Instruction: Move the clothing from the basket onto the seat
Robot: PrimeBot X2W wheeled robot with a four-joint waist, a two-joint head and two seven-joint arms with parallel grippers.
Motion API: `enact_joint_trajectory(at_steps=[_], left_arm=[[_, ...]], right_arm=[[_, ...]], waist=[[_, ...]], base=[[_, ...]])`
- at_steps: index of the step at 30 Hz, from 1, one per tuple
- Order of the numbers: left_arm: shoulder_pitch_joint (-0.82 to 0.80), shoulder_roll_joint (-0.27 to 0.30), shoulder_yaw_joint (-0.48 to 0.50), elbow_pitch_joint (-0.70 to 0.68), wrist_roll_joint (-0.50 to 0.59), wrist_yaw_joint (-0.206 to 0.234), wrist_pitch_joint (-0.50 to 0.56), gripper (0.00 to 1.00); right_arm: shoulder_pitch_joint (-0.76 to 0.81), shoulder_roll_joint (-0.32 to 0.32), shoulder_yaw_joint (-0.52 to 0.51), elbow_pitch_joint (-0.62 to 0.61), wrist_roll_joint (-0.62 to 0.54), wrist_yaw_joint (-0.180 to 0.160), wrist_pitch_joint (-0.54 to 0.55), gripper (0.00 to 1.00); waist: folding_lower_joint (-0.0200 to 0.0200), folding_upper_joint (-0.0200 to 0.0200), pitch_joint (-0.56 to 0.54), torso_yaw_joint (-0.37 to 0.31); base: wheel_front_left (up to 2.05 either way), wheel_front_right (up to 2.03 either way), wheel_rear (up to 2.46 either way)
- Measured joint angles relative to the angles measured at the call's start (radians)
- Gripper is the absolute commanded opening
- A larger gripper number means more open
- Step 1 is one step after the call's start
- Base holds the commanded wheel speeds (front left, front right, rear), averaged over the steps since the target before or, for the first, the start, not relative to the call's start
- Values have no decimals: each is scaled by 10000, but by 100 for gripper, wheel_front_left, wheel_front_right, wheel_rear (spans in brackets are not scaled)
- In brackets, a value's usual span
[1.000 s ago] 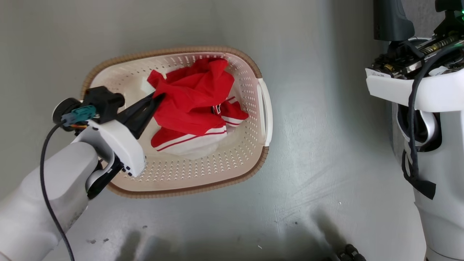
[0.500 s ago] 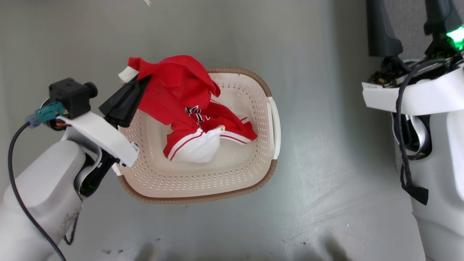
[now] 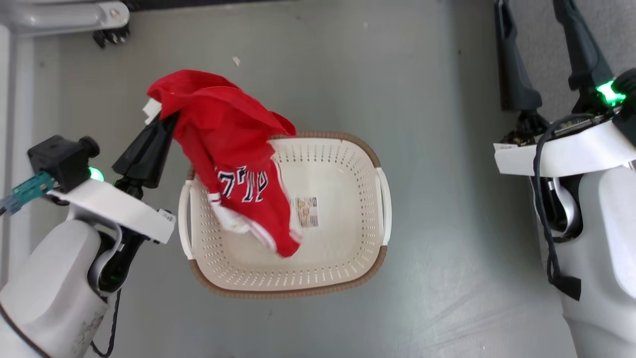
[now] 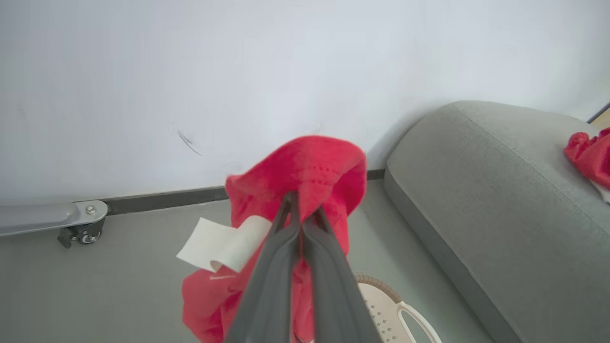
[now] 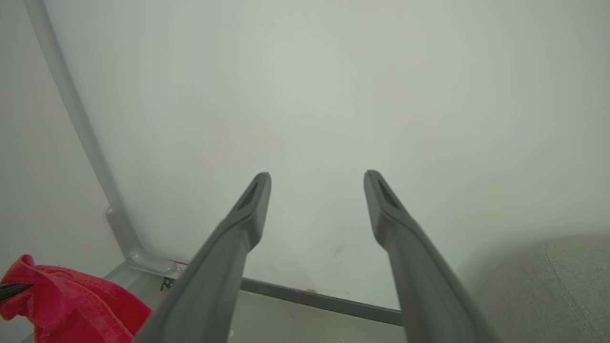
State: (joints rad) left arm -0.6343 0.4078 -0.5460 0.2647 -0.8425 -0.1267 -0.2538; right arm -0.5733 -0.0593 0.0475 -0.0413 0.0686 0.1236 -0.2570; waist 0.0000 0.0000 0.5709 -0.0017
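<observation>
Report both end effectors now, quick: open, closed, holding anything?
Left end effector: closed on the red clothing, which hangs over the basket.
Right end effector: open, holding nothing.

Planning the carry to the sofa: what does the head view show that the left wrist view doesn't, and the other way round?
Head view: the floor of the basket with its label, and the dark numerals on the held red garment, whose lower end hangs over the basket. Left wrist view: the grey seat, with another red garment lying on it at that view's right edge. Shared: the left gripper, its fingers shut on the held red garment, and part of the basket's brown rim.
</observation>
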Motion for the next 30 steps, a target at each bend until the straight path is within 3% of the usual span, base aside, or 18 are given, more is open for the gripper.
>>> enact_joint_trajectory(at_steps=[17, 30], left_arm=[[1578, -623, 2947, -1342, 1022, 125, 0, 0], [2552, -1189, 4274, -2261, 2098, 144, -2, 0]], right_arm=[[1271, 12, -255, 627, 132, 0, 0, 100], [2227, 36, -314, 1103, 460, 0, 2, 100]], waist=[[0, 0, -1774, 202], [1, 0, -3059, 161]], base=[[0, 0, 0], [0, 0, 0]])
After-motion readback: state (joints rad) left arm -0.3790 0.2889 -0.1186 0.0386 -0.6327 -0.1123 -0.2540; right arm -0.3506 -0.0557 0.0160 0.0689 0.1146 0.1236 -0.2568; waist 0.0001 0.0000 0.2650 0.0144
